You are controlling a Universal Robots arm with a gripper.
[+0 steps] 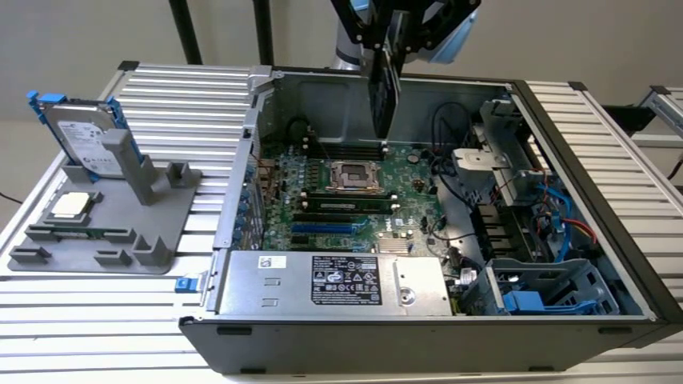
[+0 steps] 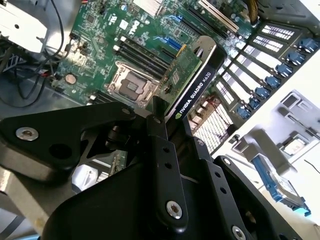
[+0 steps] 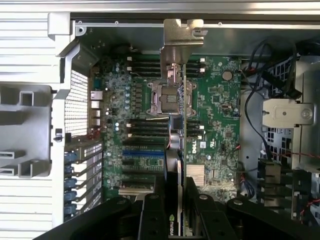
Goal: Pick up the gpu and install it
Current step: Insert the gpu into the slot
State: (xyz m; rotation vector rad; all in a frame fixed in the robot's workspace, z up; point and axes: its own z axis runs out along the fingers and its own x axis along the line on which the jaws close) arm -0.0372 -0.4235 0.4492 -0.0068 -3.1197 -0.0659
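Black fingers point(image 3: 151, 220) of my gripper point(image 3: 176, 200) are clamped on the gpu point(image 3: 177, 65), one on each face. In the first wrist view the card runs out from them edge-on, with its silver bracket point(image 3: 180, 35) at the far end. In the exterior view it hangs upright inside the open computer case point(image 1: 427, 336), over the far part of the motherboard point(image 1: 417, 180) near the CPU socket point(image 1: 350, 176) (how high above it I cannot tell). It is not seated in anything. The blue expansion slots point(image 1: 320, 228) lie nearer that camera than the card does. To do this carry well, I judge the card must stay truly vertical, its long edge parallel to the slots and its bracket toward the rear slot covers point(image 3: 80, 165). It should stay clear of the cables point(image 1: 443, 128) on the exterior view's right. On the table point(image 1: 96, 312) outside the case, the hard drive point(image 1: 85, 136) stands well apart.
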